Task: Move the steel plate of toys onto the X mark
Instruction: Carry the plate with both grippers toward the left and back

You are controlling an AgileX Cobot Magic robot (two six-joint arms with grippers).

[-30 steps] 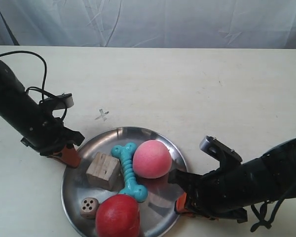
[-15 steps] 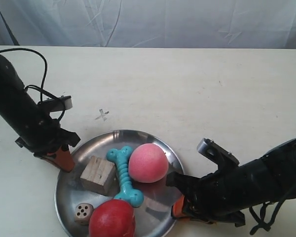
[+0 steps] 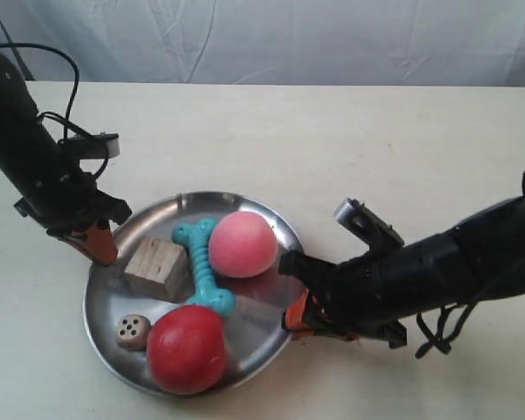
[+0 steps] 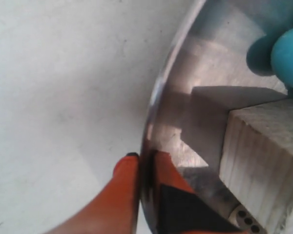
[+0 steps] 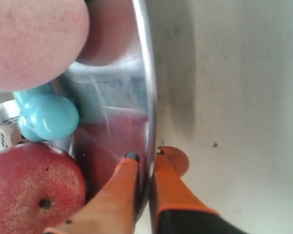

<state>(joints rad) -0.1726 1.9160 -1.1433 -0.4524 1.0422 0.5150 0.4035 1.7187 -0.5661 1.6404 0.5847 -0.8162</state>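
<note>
The steel plate [image 3: 261, 325] holds a red ball [image 3: 185, 348], a pink peach-like ball [image 3: 241, 244], a teal bone [image 3: 201, 267], a wooden cube [image 3: 156, 266] and a die [image 3: 133, 330]. My left gripper [image 3: 101, 246] is shut on the rim beside the cube, one orange finger inside and one outside [image 4: 144, 157]. On the opposite rim, my right gripper [image 3: 299, 317] is shut the same way [image 5: 144, 157]. The left wrist view shows the rim [image 4: 158, 92] and the cube [image 4: 263, 141]; the right wrist view shows the red ball [image 5: 34, 190]. The X mark is hidden.
A grey cloth backdrop [image 3: 289, 39] hangs behind the table's far edge. A black cable [image 3: 66, 66] loops over the left arm. Cream tabletop [image 3: 376, 149] stretches beyond the plate towards the far edge and the exterior view's right.
Both grippers have carried the plate towards the far edge and the exterior view's left. The X mark, visible earlier just beyond the rim, is now covered.
</note>
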